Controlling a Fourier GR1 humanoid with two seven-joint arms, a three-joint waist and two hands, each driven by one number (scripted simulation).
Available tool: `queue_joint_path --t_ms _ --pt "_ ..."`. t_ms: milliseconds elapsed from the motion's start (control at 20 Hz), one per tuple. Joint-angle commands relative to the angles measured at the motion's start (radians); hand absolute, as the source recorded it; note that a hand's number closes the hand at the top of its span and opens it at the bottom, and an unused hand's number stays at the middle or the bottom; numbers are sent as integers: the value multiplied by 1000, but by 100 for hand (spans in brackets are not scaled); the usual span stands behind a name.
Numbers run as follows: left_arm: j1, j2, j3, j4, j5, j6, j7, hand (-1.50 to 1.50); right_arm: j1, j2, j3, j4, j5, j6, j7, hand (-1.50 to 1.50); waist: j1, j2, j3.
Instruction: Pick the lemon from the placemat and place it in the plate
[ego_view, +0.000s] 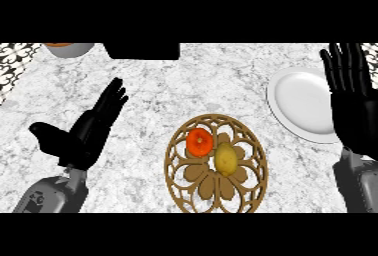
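Note:
A yellow lemon (226, 159) lies on a round brown openwork placemat (216, 195) near the counter's middle. An orange-red fruit (199, 141) sits just beside it, up and to the left. The white plate (304, 100) lies at the right, apart from the placemat. My right hand (353, 102) is open with straight fingers, lying over the plate's right edge. My left hand (87, 130) is open at the left, fingers straight and thumb spread, well away from the placemat. Neither hand holds anything.
A grey bowl (69, 49) with something orange inside stands at the back left. A black block (142, 50) sits at the back centre. Patterned tiles (15, 67) border the marble counter at the left.

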Motion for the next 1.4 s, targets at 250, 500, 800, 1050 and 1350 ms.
queue_joint_path --t_ms 250,500,800,1050,1350 --pt "230 19 47 205 -12 45 13 0 25 -72 -104 -57 70 -165 289 150 -13 21 23" --pt "225 -32 24 204 8 38 9 0 233 10 -131 -32 353 -468 239 -150 -34 20 25" --pt "255 -50 56 224 7 -27 -40 0 431 96 4 -277 429 -446 232 -150 -8 22 26" --pt "230 -88 21 240 -35 9 -34 0 520 -26 54 -363 522 -310 422 -150 -10 21 25" --pt "226 -59 29 209 -12 -29 8 0 461 -161 175 -407 648 -82 720 -150 15 24 23"
